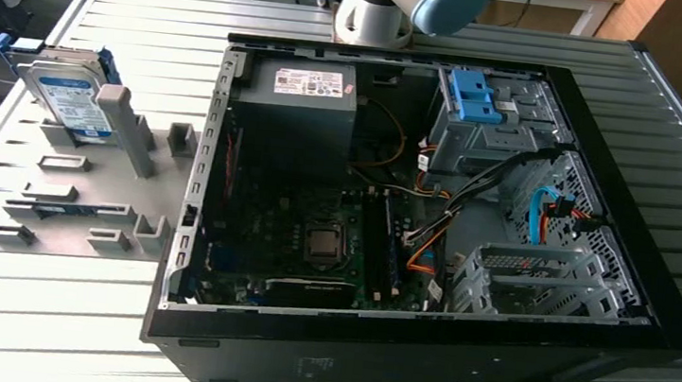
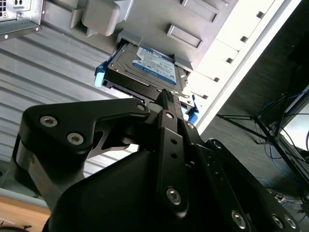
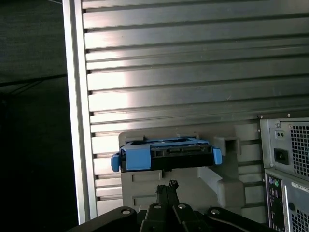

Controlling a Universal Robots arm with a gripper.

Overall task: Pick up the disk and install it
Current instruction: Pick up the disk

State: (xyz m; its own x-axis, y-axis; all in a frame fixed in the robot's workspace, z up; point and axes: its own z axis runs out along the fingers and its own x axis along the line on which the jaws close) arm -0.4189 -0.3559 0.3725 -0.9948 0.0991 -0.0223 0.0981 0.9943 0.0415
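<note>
Disk, the flat silver-grey hard drive with white-and-blue label and bright blue plastic side rails (image 1: 68,98), is leaning in a pale grey plastic holder (image 1: 131,136) on the slatted metal table (image 1: 143,18). It is sitting beside the open black computer case (image 1: 636,279), on the exterior view's left. Its long axis is rising steeply out of the holder, the connector end is pointing up toward the black gripper (image 3: 166,186), and the label face is looking toward the exterior camera. In both wrist views the gripper is hanging well apart from the disk, its fingers pressed together and carrying nothing. I am worrying about two things. Fingers that are closed like this would be striking the upper edge instead of straddling it. A pull not following the lean would, I think, be jamming the smooth rails in the holder or letting them slip.
</note>
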